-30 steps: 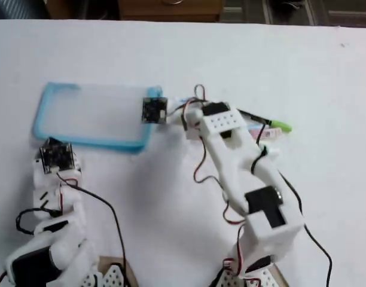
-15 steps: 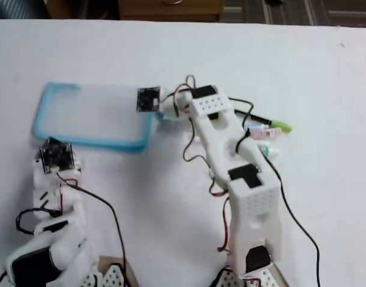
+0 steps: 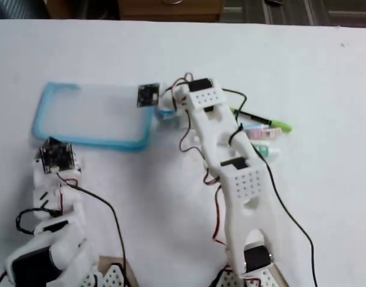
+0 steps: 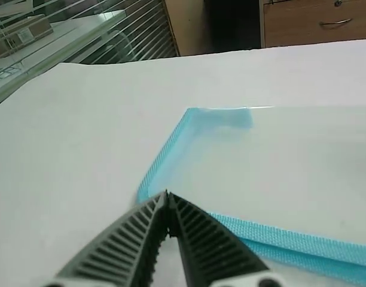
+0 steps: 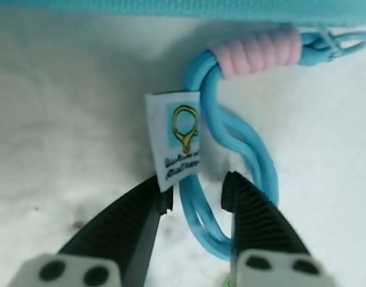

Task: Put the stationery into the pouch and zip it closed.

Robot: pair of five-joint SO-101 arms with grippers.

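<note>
Right gripper [image 5: 198, 192] has advanced to straddle the pouch [image 3: 87, 113] cord [image 5: 208, 101]

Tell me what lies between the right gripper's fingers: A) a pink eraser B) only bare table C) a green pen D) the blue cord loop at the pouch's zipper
D: the right wrist view shows the right gripper open astride the blue cord loop, which hangs from the edge of the pouch.
</note>
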